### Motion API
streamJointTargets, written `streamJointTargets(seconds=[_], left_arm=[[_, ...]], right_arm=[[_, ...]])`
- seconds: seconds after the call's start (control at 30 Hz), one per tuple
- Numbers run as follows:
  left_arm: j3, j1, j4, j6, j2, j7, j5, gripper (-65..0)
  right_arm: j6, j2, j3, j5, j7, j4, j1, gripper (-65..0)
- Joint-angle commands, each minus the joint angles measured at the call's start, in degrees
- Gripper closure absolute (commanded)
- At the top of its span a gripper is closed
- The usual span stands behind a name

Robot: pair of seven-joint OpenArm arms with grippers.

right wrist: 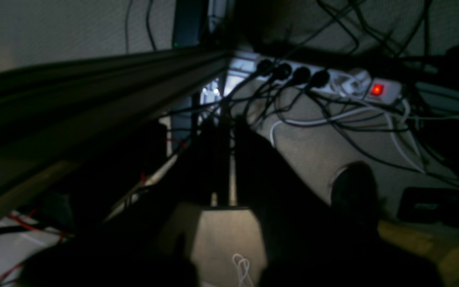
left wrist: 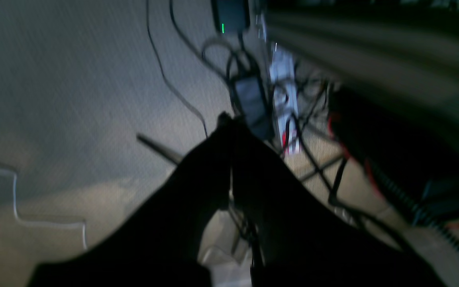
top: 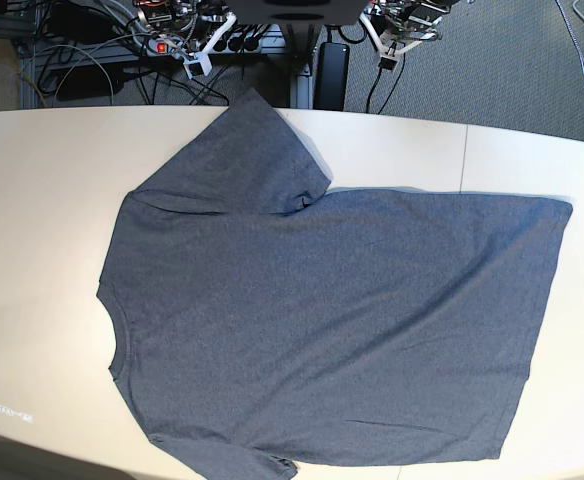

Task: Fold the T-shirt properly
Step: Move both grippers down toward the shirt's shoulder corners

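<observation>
T-shirt [top: 332, 330] lies flat, unfolded – collar at nine o'clock; both grippers closed, empty – every fold remains.

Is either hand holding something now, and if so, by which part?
Nothing is held. Both hands are shut and empty, off the table, while the T-shirt lies flat and untouched.

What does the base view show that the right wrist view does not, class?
Only the base view shows the T-shirt spread flat on the table, plain side up. The right wrist view shows the right gripper, shut and empty, and the lit red switch. Both show the power strip and tangled cables on the floor.
</observation>
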Motion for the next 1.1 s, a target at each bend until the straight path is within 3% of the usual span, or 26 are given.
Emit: streamJointTargets(seconds=[0.0, 0.13, 0.27, 0.53, 0.77, 0.83, 1.0, 1.07], left_arm=[[0.1, 0.0, 0.1, 0.9, -0.5, 0.2, 0.0, 0.0], [0.1, 0.1, 0.1, -0.5, -2.6, 0.2, -0.2, 0.0], [0.1, 0.1, 0.1, -8.3, -6.0, -0.4, -3.7, 0.0], [-0.3, 0.9, 1.1, -17.7, -10.2, -0.6, -6.6, 0.0], [-7.3, 7.3, 10.5, -19.5, -12.3, -0.5, -6.9, 0.0], [-10.8, 9.7, 14.2, -22.3, -13.0, -0.6, -7.6, 0.0], [-18.2, 15.3, 23.7, -33.8, -15.1, -0.3, -8.5, 0.0], [-20.0, 17.4, 27.5, -35.5, -16.4, 0.0, -9.8, 0.0]], right_arm=[[-3.0, 0.6, -0.1, 0.1, 0.7, 0.4, -0.2, -1.3], [-2.9, 0.9, -0.1, 0.1, 0.6, 1.2, -0.2, -1.3], [-1.5, 1.2, -0.1, 0.1, 0.6, 2.2, -0.7, -1.3], [-0.7, 2.1, -0.1, 0.7, 0.6, 9.5, -5.4, -1.3], [0.5, 3.6, -0.3, 0.9, 0.4, 18.9, -12.6, -1.3], [1.4, 5.0, -1.5, 3.3, 0.4, 21.5, -14.6, -1.3], [2.0, 8.9, -5.4, 5.2, 0.4, 30.0, -21.0, -1.3], [2.0, 10.4, -6.0, 5.2, 0.4, 34.3, -24.1, -1.3]])
